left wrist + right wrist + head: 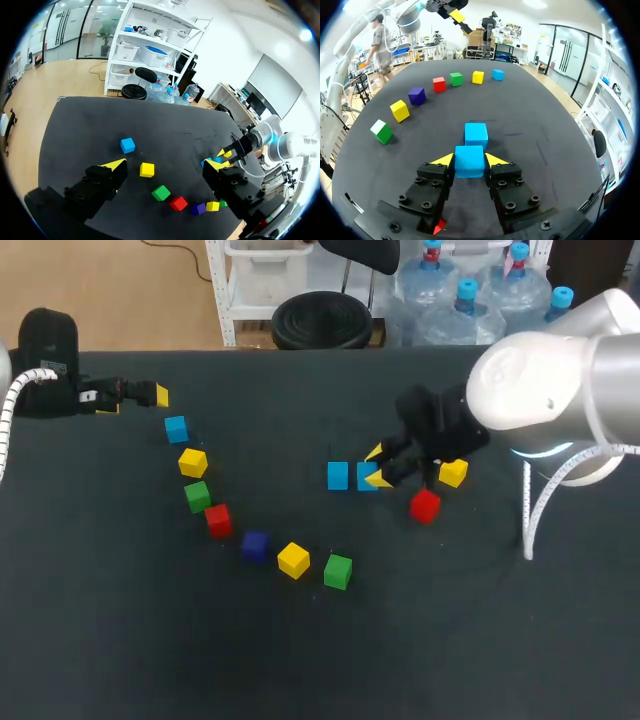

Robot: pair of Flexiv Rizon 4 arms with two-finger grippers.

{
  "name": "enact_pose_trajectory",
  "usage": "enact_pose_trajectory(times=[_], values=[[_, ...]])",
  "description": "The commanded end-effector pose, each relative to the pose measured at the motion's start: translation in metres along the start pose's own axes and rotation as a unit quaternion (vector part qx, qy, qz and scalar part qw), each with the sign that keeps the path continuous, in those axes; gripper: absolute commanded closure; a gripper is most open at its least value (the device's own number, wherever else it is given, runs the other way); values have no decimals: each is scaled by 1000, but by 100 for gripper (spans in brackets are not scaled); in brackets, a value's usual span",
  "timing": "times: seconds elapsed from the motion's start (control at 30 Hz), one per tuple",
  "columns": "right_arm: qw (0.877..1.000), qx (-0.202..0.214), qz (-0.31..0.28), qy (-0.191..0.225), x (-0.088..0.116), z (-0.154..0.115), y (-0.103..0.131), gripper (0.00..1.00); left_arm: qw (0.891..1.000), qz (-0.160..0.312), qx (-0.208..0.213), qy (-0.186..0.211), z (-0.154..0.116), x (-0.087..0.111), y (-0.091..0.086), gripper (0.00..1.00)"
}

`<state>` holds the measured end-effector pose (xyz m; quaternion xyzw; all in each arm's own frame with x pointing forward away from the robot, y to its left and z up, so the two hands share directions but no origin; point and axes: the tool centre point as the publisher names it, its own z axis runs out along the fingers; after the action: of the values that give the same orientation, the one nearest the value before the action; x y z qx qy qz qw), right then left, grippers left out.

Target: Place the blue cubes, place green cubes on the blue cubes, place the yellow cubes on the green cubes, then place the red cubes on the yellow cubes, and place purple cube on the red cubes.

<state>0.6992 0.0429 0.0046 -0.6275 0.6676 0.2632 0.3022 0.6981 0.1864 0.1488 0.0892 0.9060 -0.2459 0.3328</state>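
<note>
Where the head view looks down on the dark surface (120,640), my right claw (378,468) sits near the middle, closed on the first blue cube (366,478), with the second blue cube (338,476) just beside it. Under my right arm lie the right yellow cube (453,473) and the right red cube (425,506). An arc at the left runs: third blue cube (176,428), far yellow cube (193,462), far green cube (198,496), arc red cube (218,520), purple cube (255,545), near yellow cube (293,560), near green cube (338,571). Left wrist view: my left claw (166,164) hangs above the surface, fingers spread wide, holding nothing, with the arc's cubes beneath and ahead. Right wrist view: both yellow tips press opposite sides of the first blue cube, and the second blue cube lies directly ahead, close against it.
</note>
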Motion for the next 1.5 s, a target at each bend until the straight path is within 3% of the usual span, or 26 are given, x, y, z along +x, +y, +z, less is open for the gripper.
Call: enact_pose_trajectory(times=[0.03, 1.5], values=[[1000, -2, 0, -3, 1, 3, -5, 100, 1000, -1, -3, 3, 0, -1, -1, 0], [1000, -2, 6, -9, 5, 6, -10, 98, 1000, -1, -3, 3, 0, -1, -1, 0]])
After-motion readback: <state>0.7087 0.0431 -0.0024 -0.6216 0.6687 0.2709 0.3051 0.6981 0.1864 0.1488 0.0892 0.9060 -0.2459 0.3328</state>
